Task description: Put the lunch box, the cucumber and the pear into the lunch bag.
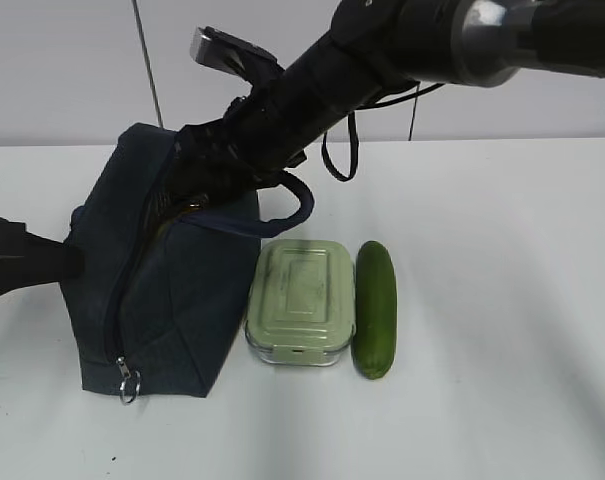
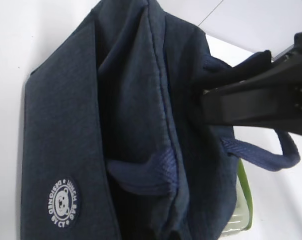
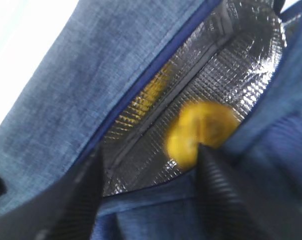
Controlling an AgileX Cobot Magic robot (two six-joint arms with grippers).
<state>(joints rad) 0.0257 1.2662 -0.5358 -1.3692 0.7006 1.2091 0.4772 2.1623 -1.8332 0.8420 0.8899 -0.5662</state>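
The navy lunch bag (image 1: 172,300) stands upright on the white table, mouth held apart. My left gripper (image 1: 72,258) is pinched shut on the bag's left edge; its fingers are hidden in the left wrist view, which fills with bag fabric (image 2: 61,125). My right gripper (image 1: 194,178) reaches across into the bag's mouth. In the right wrist view it (image 3: 151,150) stands open, and the blurred yellow pear (image 3: 200,132) is just past its right fingertip against the silver lining, not between the fingers. The green-lidded lunch box (image 1: 302,300) and the cucumber (image 1: 375,308) lie side by side right of the bag.
The bag's loop handle (image 1: 292,210) arches over toward the lunch box. A silver ring pull (image 1: 128,385) hangs at the bag's near corner. The right arm (image 2: 260,100) crosses above the bag. Bare white table (image 1: 502,300) stretches to the right of the cucumber.
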